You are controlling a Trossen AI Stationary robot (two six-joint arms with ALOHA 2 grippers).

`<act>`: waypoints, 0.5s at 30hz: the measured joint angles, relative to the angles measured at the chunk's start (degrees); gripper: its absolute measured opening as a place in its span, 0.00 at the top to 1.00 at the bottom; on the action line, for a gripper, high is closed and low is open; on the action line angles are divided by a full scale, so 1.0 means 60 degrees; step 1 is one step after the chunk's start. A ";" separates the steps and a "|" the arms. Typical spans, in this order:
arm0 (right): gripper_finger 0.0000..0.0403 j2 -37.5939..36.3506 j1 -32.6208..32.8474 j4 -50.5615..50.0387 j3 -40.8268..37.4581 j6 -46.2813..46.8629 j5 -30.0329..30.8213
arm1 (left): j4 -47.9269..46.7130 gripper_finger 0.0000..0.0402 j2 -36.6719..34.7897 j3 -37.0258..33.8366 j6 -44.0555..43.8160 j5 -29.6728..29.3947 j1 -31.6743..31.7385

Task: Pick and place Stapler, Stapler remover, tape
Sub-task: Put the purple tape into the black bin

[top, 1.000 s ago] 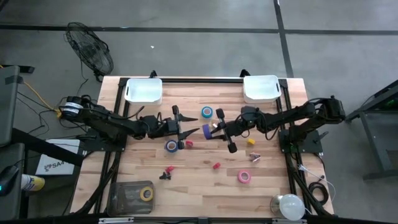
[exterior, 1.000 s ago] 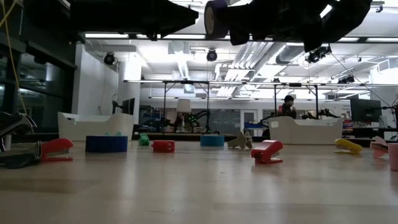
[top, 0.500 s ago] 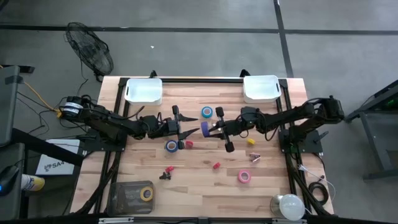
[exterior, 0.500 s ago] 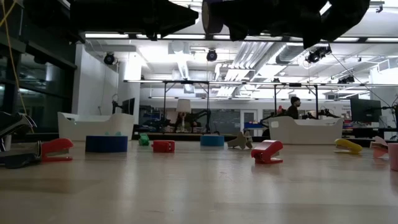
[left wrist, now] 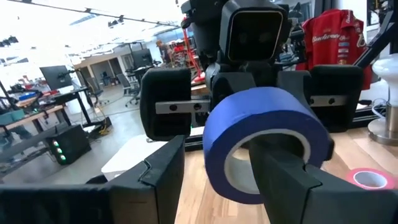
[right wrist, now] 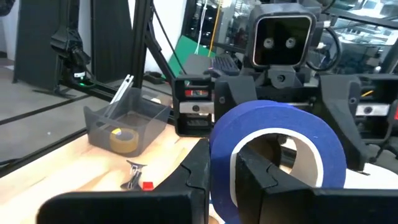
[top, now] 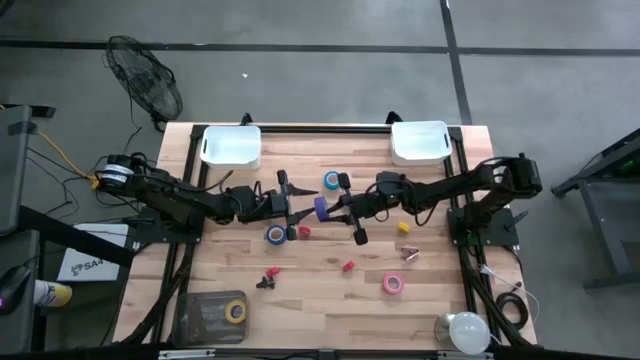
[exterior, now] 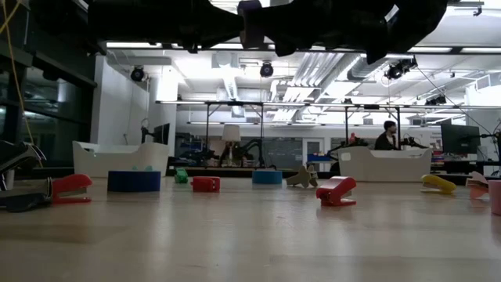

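We have carried the blue ring-shaped tape roll (top: 320, 208), clamped on our right fingers (right wrist: 249, 177), leftward above the wooden bench (top: 330, 290) until it sits between our left fingers (left wrist: 283, 180), which stand apart, so a handover looks ready.

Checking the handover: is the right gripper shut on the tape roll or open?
Shut on it. The right gripper pinches the wall of the blue tape roll, one finger inside the hole, above the table.
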 joint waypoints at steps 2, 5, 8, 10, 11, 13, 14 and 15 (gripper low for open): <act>0.92 0.0000 0.0000 -0.0080 0.0004 0.0004 -0.0043 | 0.0032 0.58 0.0000 0.0000 0.0085 -0.0013 0.0000; 0.92 0.0000 0.0000 -0.0080 0.0004 0.0004 -0.0042 | 0.0004 0.64 0.0000 0.0000 0.0104 -0.0024 0.0000; 0.92 0.0000 -0.0002 -0.0084 0.0004 0.0004 -0.0038 | -0.0062 0.75 0.0000 0.0000 0.0319 -0.0024 0.0000; 0.92 0.0000 -0.0004 -0.0081 0.0004 0.0019 -0.0043 | -0.0089 0.84 0.0000 0.0000 0.0399 -0.0026 -0.0004; 0.92 0.0000 -0.0004 -0.0084 0.0004 0.0052 -0.0021 | -0.0116 0.88 0.0000 0.0000 0.0429 -0.0030 -0.0003; 0.92 0.0000 -0.0007 -0.0089 0.0004 0.0052 0.0001 | -0.0140 0.93 -0.0002 0.0000 0.0558 -0.0042 0.0000; 0.92 0.0000 -0.0007 -0.0093 0.0004 0.0047 0.0011 | -0.0144 0.93 -0.0004 0.0000 0.0603 -0.0039 0.0000; 0.92 0.0000 -0.0007 -0.0094 0.0004 0.0059 0.0020 | -0.0162 0.93 -0.0004 0.0000 0.0621 -0.0039 0.0000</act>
